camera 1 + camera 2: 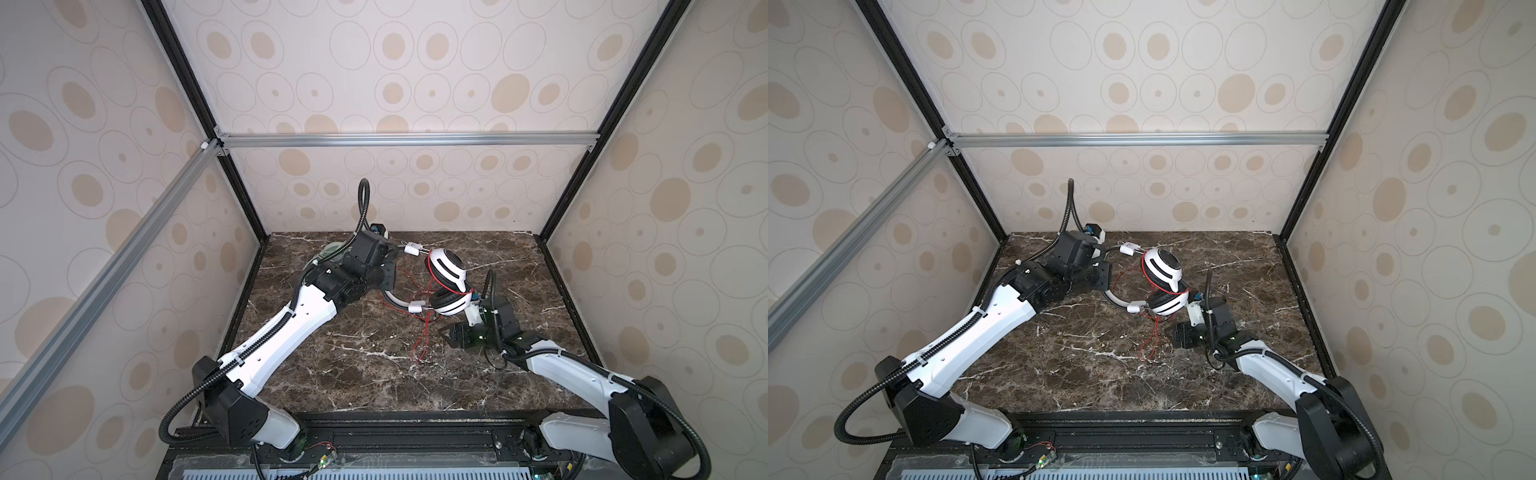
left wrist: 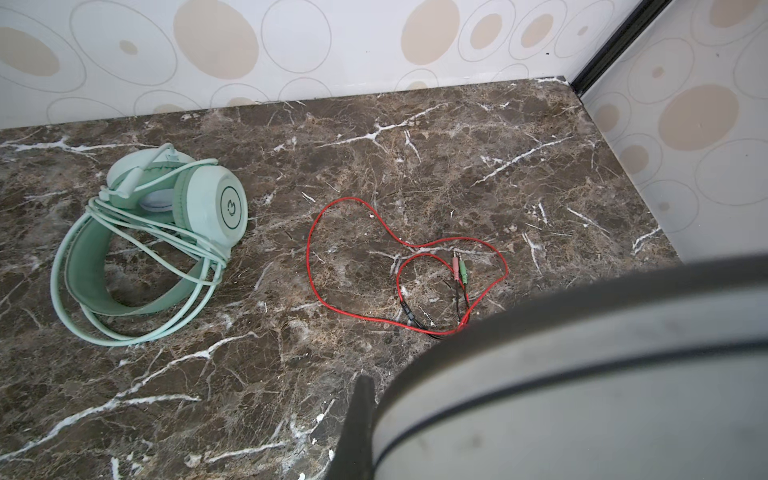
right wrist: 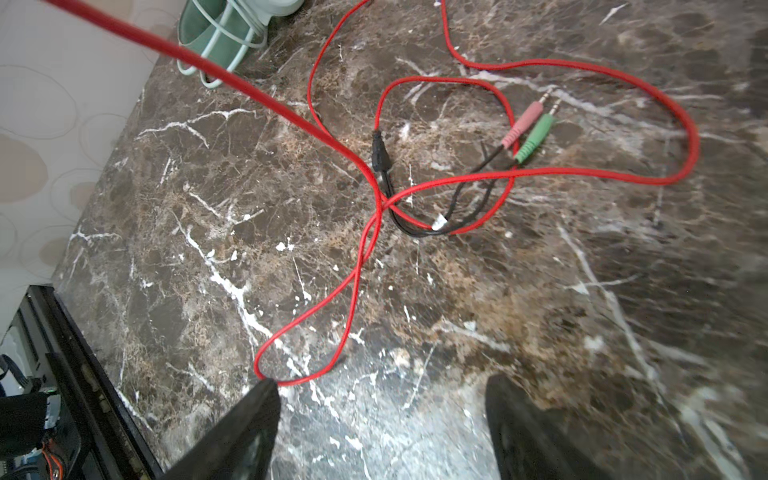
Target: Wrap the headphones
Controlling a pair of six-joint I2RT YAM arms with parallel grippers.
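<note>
Grey headband clamped in left hand, right hand spread apart, red cable by one fingertip

Behind the left arm in a top view, only a sliver of the mint green headphones; in the right wrist view, cut off at the frame edge. Close to the left wrist lens, blurred headband of the white headphones, covering all but one finger of the left end effector. Fingers of the right end effector blurred and cropped. Nearest strand of the red cable out of focus.
</note>
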